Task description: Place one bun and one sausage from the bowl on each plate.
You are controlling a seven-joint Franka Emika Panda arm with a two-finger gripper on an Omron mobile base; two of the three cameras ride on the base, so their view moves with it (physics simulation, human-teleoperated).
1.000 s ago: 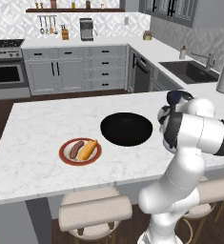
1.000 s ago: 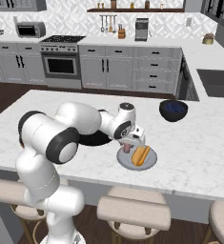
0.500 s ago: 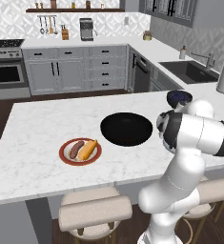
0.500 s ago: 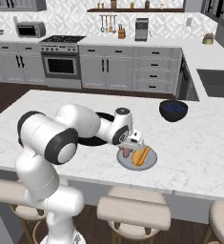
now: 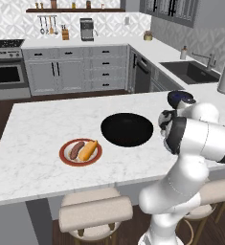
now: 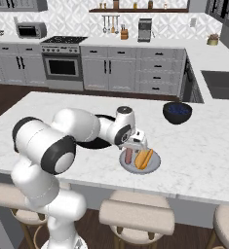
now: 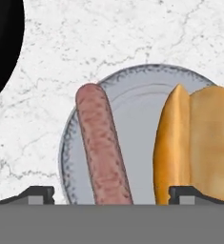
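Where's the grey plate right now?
In the right base view, the grey plate sits on the island's near edge, right of the black bowl, holding a sausage and bun.

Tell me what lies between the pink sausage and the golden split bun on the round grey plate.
Nothing: in the hand view a bare strip of the round grey plate separates the pink sausage from the golden split bun.

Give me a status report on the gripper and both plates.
Gripper open over grey plate. Sausage and bun lie on it, apart. Red-rimmed plate also holds one of each. Nothing in the way.
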